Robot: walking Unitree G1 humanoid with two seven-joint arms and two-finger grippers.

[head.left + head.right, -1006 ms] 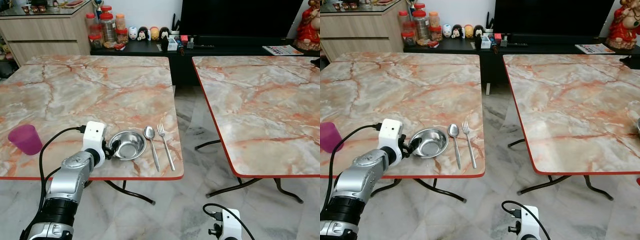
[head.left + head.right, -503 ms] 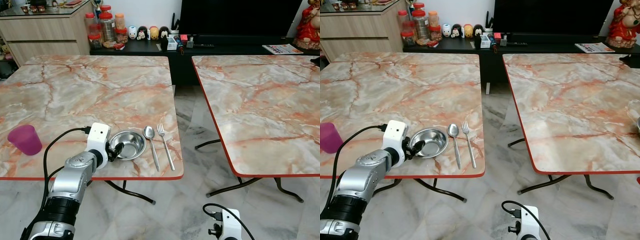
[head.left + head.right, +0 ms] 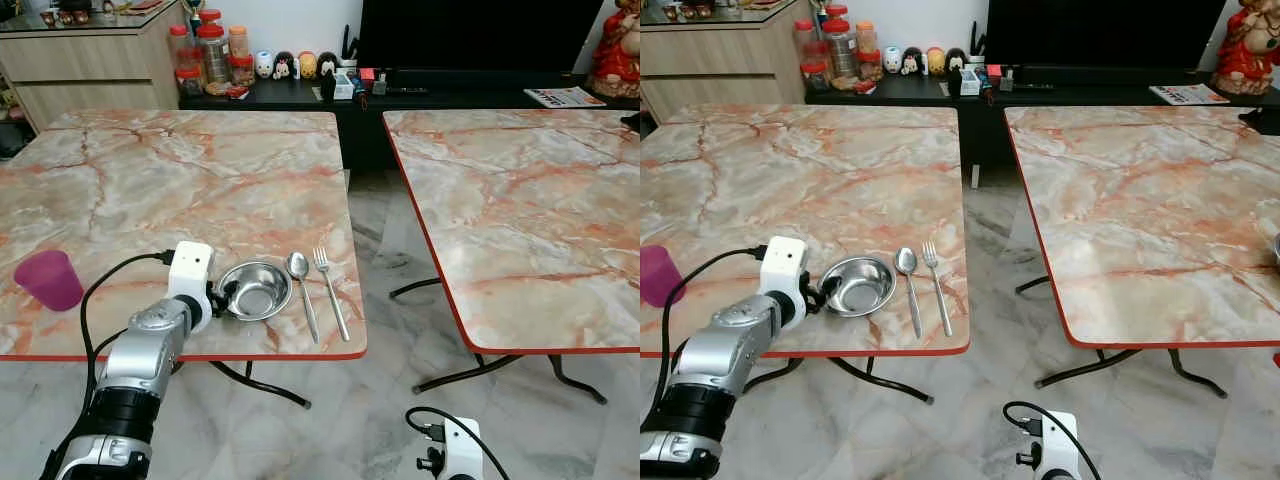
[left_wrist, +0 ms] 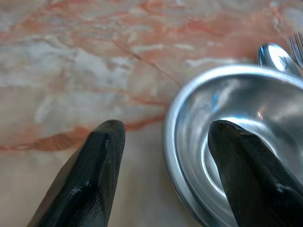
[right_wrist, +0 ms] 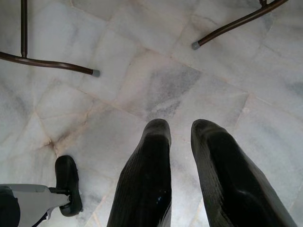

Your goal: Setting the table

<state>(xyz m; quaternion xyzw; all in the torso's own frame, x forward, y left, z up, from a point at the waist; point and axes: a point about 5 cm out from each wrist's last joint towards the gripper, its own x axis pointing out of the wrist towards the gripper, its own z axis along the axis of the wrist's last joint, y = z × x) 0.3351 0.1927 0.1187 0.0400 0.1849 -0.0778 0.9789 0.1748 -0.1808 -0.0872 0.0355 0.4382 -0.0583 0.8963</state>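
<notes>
Where the near edge of the left marble table (image 3: 150,190) runs, a steel bowl (image 3: 256,289) sits close to the front right corner. Left gripper (image 4: 163,137) at the bowl's left rim, fingers spread wide apart: one finger (image 4: 94,175) over bare tabletop outside the rim, the other finger (image 4: 251,175) over the inside of the bowl. Rim lies between them; contact with the metal cannot be judged, and nothing is pinched. Silver left arm (image 3: 145,350) reaches in from the table's front edge, black cable looping over the tabletop beside it.

Spoon (image 3: 302,285) lies just right of the bowl, bowl-end away from the robot. Fork (image 3: 331,290) just right of the spoon, roughly parallel, tines away. Pink cup (image 3: 48,279) upright near the table's left edge, well apart from the bowl.

Second marble table (image 3: 530,200) to the right, a strip of floor between the two.

Right gripper (image 5: 180,130) hangs low over pale floor tiles (image 5: 156,90), fingers a little apart, holding nothing.
</notes>
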